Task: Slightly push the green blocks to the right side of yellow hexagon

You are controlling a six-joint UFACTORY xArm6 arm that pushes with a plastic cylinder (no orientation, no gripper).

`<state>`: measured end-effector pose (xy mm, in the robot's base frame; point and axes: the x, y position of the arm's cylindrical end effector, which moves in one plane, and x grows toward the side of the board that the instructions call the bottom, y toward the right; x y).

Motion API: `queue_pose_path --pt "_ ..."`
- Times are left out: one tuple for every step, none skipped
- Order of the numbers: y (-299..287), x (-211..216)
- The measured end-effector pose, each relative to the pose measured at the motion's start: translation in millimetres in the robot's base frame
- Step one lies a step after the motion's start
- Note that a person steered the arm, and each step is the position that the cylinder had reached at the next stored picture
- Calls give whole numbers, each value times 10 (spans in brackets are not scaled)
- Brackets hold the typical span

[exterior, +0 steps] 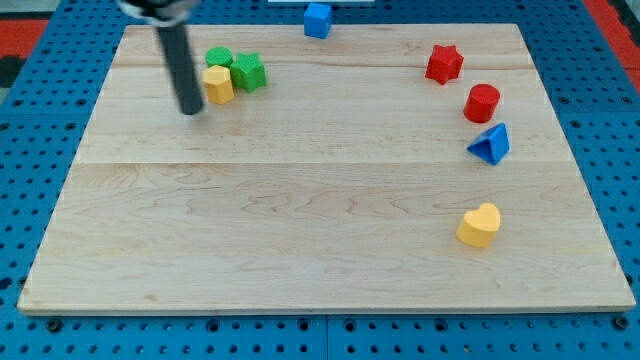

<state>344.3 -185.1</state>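
Observation:
A yellow hexagon [218, 85] sits near the board's top left. A green round block [219, 58] touches it just above. A green star-shaped block [249, 72] touches its right side. My tip [190, 109] rests on the board just left of and slightly below the yellow hexagon, a small gap from it. The dark rod rises toward the view's top left.
A blue cube [317, 19] lies at the board's top edge. At the right stand a red star [444, 64], a red cylinder [482, 102], a blue triangle [490, 144] and a yellow heart [480, 225]. The wooden board [300, 220] lies on a blue pegboard.

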Motion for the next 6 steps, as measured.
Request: queue_pose_path --pt "64 -353" --pt "-91 -585" --pt "31 -660" --pt "330 -828" --pt "797 -900" --pt "1005 -922"
